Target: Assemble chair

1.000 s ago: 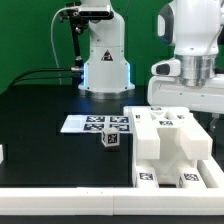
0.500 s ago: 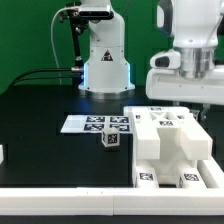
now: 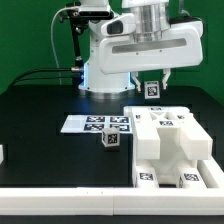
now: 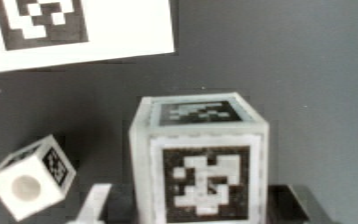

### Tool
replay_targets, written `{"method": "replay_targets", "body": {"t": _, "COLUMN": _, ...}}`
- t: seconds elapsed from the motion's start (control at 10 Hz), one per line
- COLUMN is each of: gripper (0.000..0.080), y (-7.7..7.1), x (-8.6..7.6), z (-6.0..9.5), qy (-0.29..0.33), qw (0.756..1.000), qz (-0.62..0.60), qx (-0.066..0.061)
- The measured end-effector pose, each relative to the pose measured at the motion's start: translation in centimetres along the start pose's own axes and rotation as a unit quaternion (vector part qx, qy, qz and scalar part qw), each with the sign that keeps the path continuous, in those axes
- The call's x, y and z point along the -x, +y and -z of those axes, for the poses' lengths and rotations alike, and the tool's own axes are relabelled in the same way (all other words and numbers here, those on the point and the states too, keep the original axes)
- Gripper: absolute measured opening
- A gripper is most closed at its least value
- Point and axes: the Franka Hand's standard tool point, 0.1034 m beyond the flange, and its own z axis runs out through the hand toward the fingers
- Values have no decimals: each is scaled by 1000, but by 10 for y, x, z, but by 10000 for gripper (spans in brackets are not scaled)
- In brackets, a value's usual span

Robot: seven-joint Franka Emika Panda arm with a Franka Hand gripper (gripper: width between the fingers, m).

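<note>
1. The claw (image 3: 152, 86) is clamped on a small tagged block (image 3: 152, 90) and holds it in the air above the table (image 3: 40, 110). The block is behind the half-built chair (image 3: 165, 150) and apart from it. In the wrist view only a little of the claw shows low at the block's sides, so I judge the grip to be shallow. A quick swing can make the block slip or turn.
2. If the block turns in the grip, its end does not meet its place on the chair. Pressing down then can jam it, or push the chair across the table.
3. A small tagged cube (image 3: 110, 141) lies loose on the table, just beside the marker board (image 3: 92, 124). A low path over it can knock it away.
4. The arm (image 3: 150, 45) is wide at the wrist. If it comes down carelessly near the chair, it can hit the tall parts and shift them.
</note>
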Motion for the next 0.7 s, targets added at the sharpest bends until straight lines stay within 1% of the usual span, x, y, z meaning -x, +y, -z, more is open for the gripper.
{"method": "replay_targets", "body": {"t": 0.3, "gripper": 282, "y": 3, "x": -1, "z": -1, "qy": 0, "qw": 1000, "qz": 11, "qx": 1}}
{"method": "replay_targets", "body": {"t": 0.4, "gripper": 282, "y": 20, "x": -5, "z": -7, "qy": 1, "qw": 997, "qz": 76, "qx": 7}}
{"method": "replay_targets", "body": {"t": 0.6, "gripper": 282, "y": 66, "x": -19, "z": -5, "qy": 1, "qw": 985, "qz": 170, "qx": 13}}
{"method": "replay_targets", "body": {"t": 0.7, "gripper": 284, "y": 85, "x": -28, "z": -3, "qy": 2, "qw": 977, "qz": 211, "qx": 15}}
